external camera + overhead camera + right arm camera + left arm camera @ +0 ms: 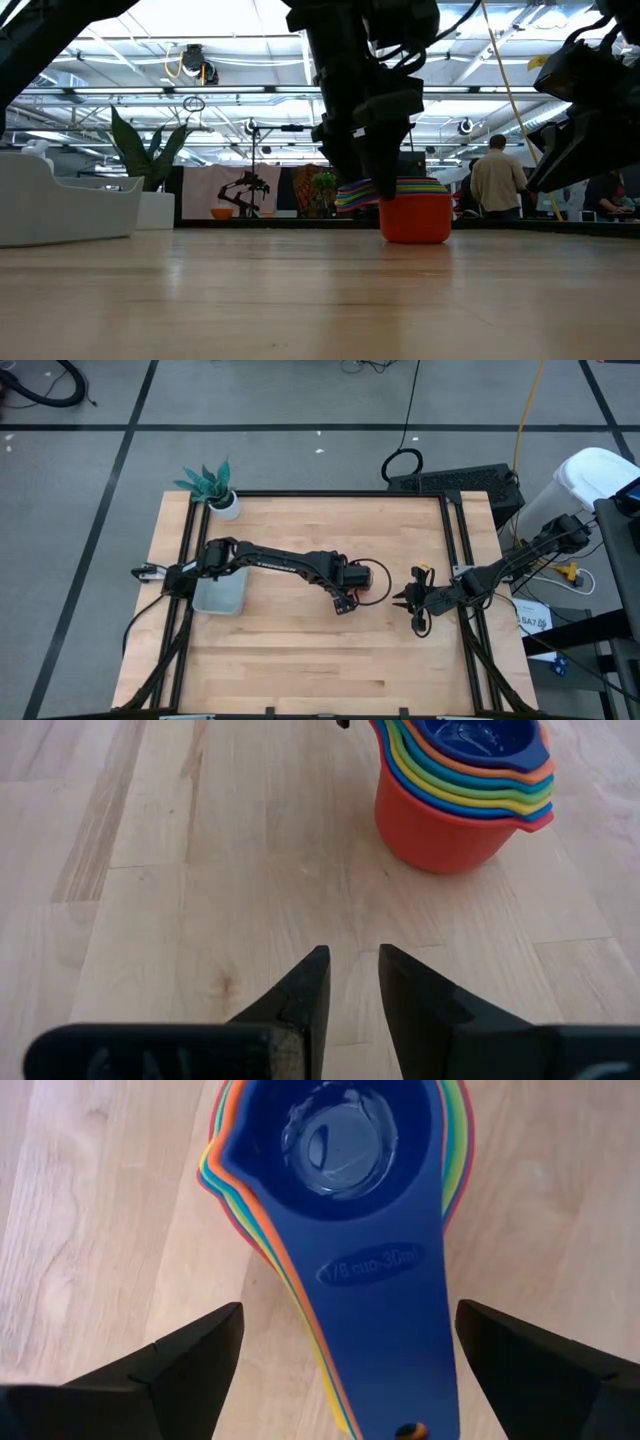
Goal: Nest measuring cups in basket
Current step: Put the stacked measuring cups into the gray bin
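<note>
Left gripper (pixel 357 594) reaches mid-table, fingers spread wide; right gripper (pixel 402 599) waits nearby, fingers seemingly slightly parted.

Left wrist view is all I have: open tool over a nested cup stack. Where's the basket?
Observer: The basket sits at the table's left side, under the left arm's base end; the cups are well right of it, on bare wood.
Operator: Anything in the basket?
Observer: The high view shows nothing in the part not hidden by the arm.
Operator: Where's the right tool?
Observer: The right tool is parked right of the stack, facing it, fingers close together with a narrow gap, holding nothing.
Operator: Is the stack lifted?
Observer: No; the low view shows the red bottom cup resting on the table.
</note>
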